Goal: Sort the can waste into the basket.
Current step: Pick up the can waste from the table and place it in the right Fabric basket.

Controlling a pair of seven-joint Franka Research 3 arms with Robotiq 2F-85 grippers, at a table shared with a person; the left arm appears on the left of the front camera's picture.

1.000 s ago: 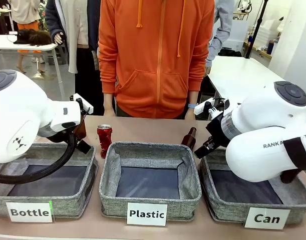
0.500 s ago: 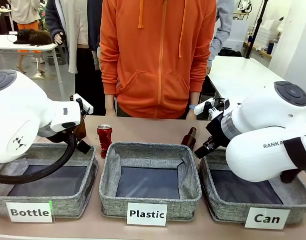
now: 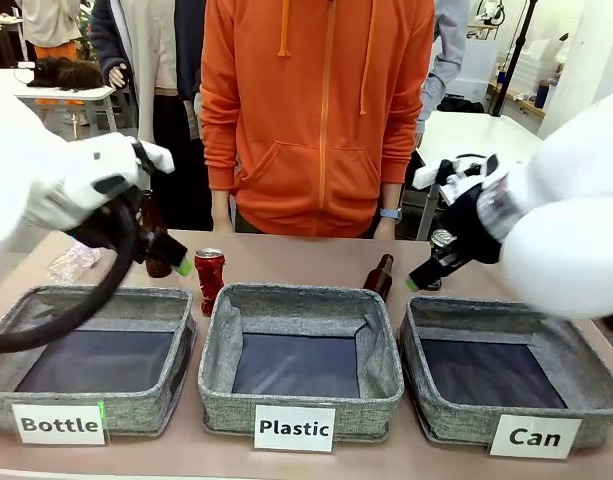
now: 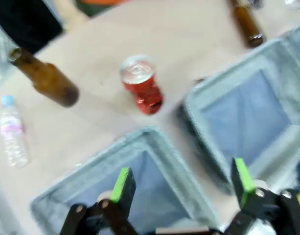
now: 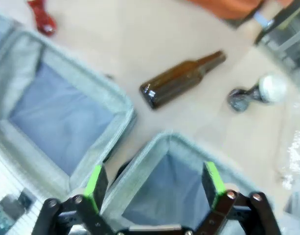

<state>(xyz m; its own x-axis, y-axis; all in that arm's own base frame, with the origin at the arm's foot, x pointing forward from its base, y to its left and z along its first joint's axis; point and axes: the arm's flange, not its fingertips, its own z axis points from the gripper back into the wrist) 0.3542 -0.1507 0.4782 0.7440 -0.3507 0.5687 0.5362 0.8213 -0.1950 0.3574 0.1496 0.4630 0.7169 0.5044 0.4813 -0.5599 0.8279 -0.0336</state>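
A dented red can [image 3: 209, 278] stands upright on the table behind the gap between the "Bottle" and "Plastic" bins. It also appears in the left wrist view as the red can [image 4: 141, 85], beyond my open left gripper [image 4: 183, 183]. The twisted black can [image 3: 441, 241] with a silver top lies behind the grey "Can" basket [image 3: 456, 420]. My right gripper [image 5: 154, 183] hangs open over the basket's rim [image 5: 189, 143], with the black can [image 5: 252, 95] farther off. In the front view the left gripper [image 3: 176, 262] is beside the red can and the right gripper [image 3: 416, 280] hovers at the basket's back left corner.
Brown glass bottles lie behind the bins: one brown bottle [image 3: 379, 275] in the middle, another brown bottle [image 4: 44, 78] at the left. A clear plastic bottle [image 3: 71, 265] lies far left. The "Bottle" bin [image 3: 136, 405] and "Plastic" bin [image 3: 221, 400] sit in front. A person in an orange hoodie [image 3: 316, 110] stands across the table.
Both arms have lifted up and outward from over the outer bins, uncovering them. Both grippers stay open. The cans and bottles have not moved.
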